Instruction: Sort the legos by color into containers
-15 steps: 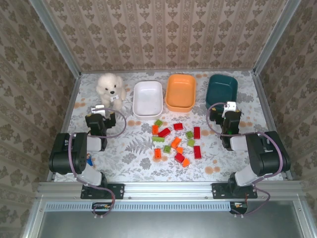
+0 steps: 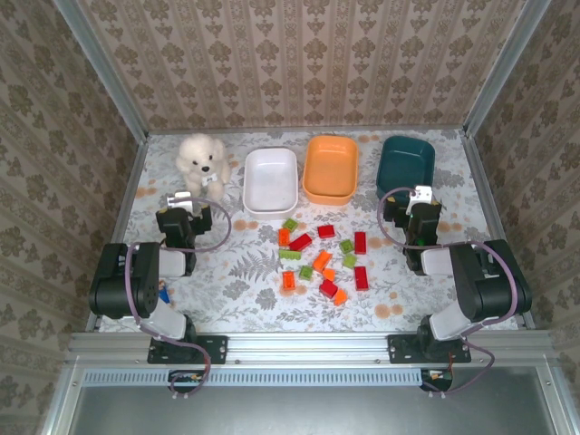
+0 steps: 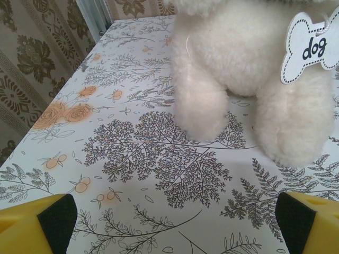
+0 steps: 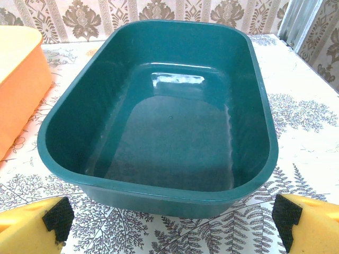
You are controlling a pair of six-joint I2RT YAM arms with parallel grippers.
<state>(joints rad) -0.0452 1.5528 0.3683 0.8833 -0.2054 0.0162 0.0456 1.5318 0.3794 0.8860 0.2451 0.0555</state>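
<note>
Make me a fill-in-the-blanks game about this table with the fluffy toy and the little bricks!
The tag on the white plush toy reads ____. The tub between the white tub and the dark teal tub is ____. The legos lie on the ____, not in any tub. The left pincer and the right pincer are both ____.
Missing words: dog, orange, table, open.

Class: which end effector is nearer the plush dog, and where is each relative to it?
Left. The left end effector sits just in front of the plush dog; the right end effector is far to its right, facing the dark teal tub.
</note>
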